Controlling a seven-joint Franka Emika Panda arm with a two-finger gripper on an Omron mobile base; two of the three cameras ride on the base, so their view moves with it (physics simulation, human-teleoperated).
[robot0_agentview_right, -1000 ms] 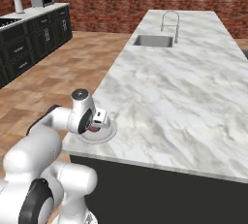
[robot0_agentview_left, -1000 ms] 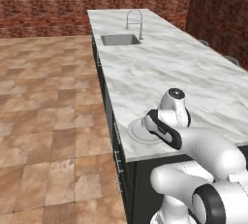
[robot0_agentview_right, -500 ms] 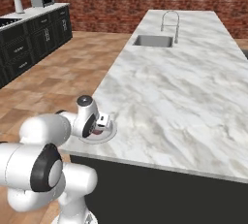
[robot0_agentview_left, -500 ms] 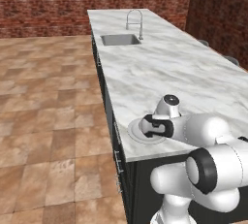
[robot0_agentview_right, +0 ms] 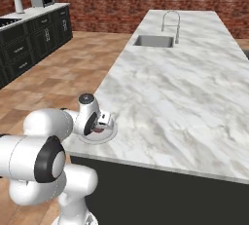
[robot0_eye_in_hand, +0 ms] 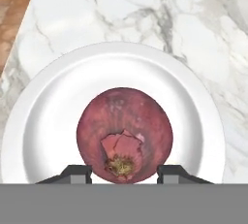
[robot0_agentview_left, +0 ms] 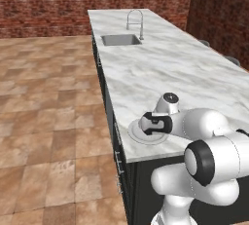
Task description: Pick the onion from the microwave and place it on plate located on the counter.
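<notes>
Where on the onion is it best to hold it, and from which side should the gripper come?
Grip the onion across its widest middle, coming from above. It is round and sits on the plate, so only top and sides are free. The fingertips already flank it this way.

We saw the counter (robot0_agentview_left: 170, 68) run away from the camera, its sink (robot0_agentview_left: 120, 39) and arched faucet (robot0_agentview_left: 134, 23) near the far end. The plate (robot0_agentview_left: 136, 134) lay at the counter's near left edge. The gripper (robot0_agentview_left: 150, 125) hung over the plate, covering its middle; we could not tell how its jaws stood. A brick wall (robot0_agentview_left: 87, 2) stood behind.
</notes>
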